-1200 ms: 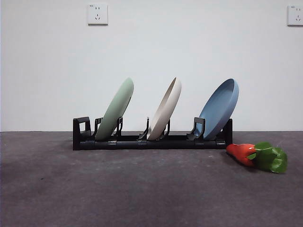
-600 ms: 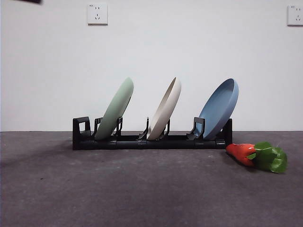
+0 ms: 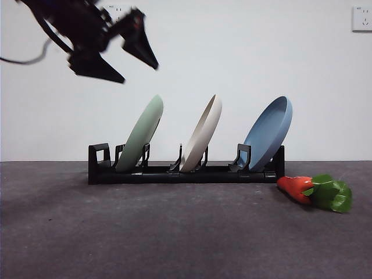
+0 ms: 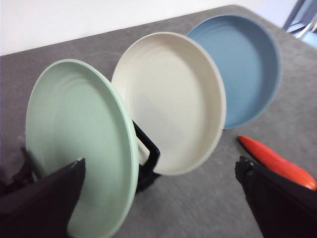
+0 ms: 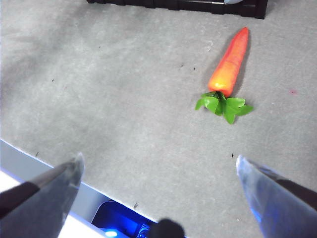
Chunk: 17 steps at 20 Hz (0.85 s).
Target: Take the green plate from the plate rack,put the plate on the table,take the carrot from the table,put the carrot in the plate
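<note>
The green plate (image 3: 141,133) leans in the left slot of the black plate rack (image 3: 186,173); it also shows in the left wrist view (image 4: 74,144). My left gripper (image 3: 140,72) is open, high at the upper left, above and left of the green plate, apart from it. In the left wrist view the left gripper (image 4: 158,198) has its jaws wide apart. The carrot (image 3: 317,192) lies on the table (image 3: 174,232) right of the rack; it also shows in the right wrist view (image 5: 229,67). My right gripper (image 5: 158,168) is open, above the table's near edge, away from the carrot.
A cream-white plate (image 3: 202,139) stands in the rack's middle slot and a blue plate (image 3: 270,138) in the right slot. A white wall with two sockets (image 3: 362,18) is behind. The table's front edge (image 5: 59,173) shows in the right wrist view.
The left arm has come into the front view from the upper left corner, reaching down toward the green plate. Plates and carrot have not moved.
</note>
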Each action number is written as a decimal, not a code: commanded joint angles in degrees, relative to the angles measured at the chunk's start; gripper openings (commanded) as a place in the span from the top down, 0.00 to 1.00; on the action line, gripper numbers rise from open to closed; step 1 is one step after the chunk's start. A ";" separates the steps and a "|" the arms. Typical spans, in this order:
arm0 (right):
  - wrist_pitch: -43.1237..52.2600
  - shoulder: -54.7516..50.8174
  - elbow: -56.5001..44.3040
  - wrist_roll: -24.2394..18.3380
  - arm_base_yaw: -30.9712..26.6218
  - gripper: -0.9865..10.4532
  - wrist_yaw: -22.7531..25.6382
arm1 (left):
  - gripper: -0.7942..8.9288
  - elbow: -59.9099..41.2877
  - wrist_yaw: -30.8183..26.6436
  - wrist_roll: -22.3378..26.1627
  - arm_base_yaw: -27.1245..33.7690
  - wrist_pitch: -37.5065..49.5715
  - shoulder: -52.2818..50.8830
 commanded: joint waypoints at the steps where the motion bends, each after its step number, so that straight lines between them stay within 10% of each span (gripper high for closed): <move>1: 0.07 -0.02 0.15 0.72 0.13 0.36 -0.07 | 0.33 0.02 -2.05 1.60 -1.14 3.61 3.85; 13: -0.11 0.22 0.17 1.88 0.13 0.37 -0.09 | 0.36 0.02 -6.01 2.19 -2.12 10.99 13.77; 17: -0.11 0.24 0.15 2.32 0.13 0.37 -0.07 | 0.69 0.02 -5.86 2.14 -2.19 11.06 14.23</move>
